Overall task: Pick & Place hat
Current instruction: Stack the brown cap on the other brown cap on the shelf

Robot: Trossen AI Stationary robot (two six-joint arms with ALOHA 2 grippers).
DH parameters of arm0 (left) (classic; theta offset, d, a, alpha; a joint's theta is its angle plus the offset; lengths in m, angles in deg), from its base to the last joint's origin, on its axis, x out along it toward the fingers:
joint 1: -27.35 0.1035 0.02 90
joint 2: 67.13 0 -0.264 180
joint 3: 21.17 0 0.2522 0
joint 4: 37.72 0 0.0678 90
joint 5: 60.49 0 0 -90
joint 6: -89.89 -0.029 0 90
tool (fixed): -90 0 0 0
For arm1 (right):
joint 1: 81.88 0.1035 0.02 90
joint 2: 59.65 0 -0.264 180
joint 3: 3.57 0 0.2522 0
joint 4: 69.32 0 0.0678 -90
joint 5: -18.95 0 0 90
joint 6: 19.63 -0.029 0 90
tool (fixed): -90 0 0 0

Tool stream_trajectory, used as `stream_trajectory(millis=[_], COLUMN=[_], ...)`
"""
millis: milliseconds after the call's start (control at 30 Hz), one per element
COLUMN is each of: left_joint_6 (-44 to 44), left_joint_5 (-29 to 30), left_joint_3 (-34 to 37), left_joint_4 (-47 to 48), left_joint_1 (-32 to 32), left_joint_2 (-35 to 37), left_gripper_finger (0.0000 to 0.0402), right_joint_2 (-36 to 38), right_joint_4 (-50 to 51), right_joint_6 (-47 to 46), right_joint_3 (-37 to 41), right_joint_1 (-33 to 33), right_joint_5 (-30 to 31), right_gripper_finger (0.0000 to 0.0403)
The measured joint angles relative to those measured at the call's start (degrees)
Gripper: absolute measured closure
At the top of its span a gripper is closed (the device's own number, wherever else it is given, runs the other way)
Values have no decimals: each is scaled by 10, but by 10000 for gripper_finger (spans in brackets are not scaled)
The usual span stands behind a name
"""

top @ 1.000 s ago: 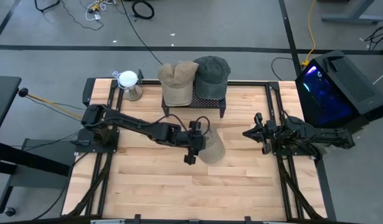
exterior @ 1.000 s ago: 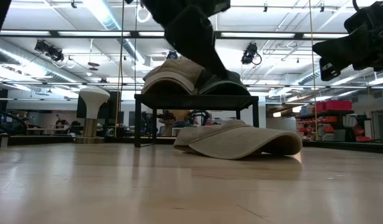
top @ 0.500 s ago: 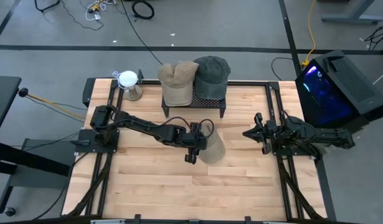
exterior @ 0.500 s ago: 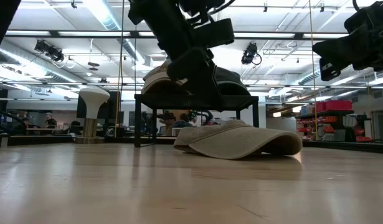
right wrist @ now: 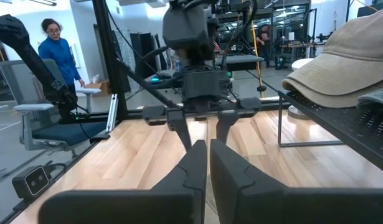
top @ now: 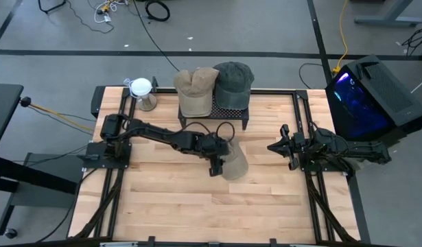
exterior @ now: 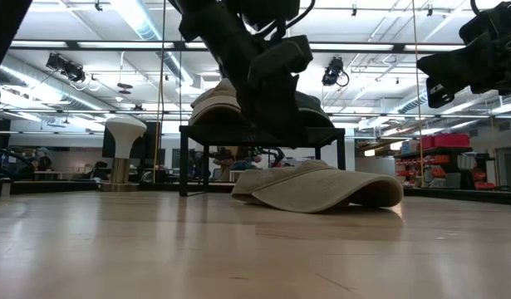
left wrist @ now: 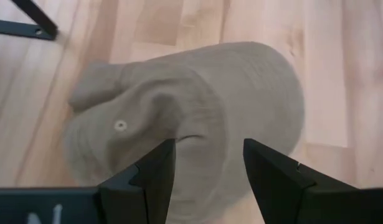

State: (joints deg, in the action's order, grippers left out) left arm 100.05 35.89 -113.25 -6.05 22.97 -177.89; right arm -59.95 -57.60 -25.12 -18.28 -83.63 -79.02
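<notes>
A tan cap lies on the wooden table just in front of the black rack, resting on its brim and crown edge. My left gripper hovers low over it, open. In the left wrist view the two fingers stand to either side above the crown, gripper. The low view shows a gap between the gripper and the cap. My right gripper waits shut near the table's right side.
A black rack at the far edge carries a second tan cap and a dark grey-green cap. A white stand sits at the far left corner. A person stands beyond the table. Bare wood lies toward the near edge.
My left gripper has come down toward the tan cap and shifted slightly toward the far right, turning as it went, so its fingers now stand over the crown. The cap has not moved.
</notes>
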Motion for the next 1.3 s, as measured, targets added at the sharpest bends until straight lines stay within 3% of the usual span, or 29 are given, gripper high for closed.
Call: stream_trajectory(millis=[367,733,1300], left_joint_6=[13,27,29], left_joint_5=[66,34,38], left_joint_3=[0,0,0], left_joint_4=[-4,-20,-45], left_joint_1=[-3,2,-4], left_joint_2=[-6,-23,-55], left_gripper_finger=[207,207,207], right_joint_2=[0,0,0], right_joint_4=[0,0,0], right_joint_6=[0,0,0], right_joint_3=[0,0,0], right_joint_1=[0,0,0], right_joint_5=[0,0,0], right_gripper_finger=[378,378,378])
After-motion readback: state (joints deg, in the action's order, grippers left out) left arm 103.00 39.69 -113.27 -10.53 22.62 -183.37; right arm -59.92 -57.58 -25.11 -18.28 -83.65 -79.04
